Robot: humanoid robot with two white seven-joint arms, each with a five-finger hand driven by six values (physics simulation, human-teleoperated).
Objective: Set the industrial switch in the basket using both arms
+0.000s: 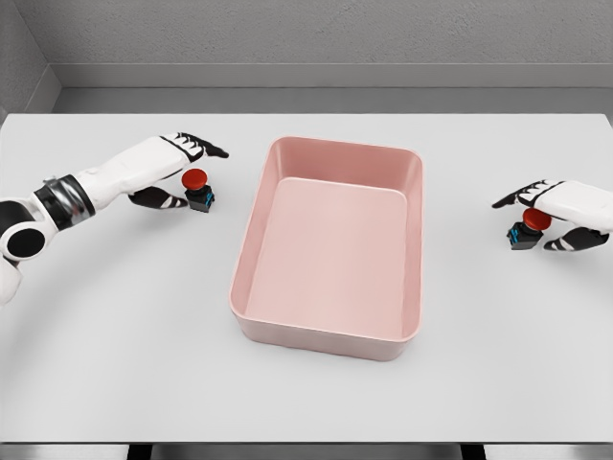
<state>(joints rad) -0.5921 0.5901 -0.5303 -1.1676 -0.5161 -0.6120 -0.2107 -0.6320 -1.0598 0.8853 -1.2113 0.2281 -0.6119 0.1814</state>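
A white table (115, 364) fills the scene under even light, backed by a grey textured wall (326, 29) and grey floor (316, 99).
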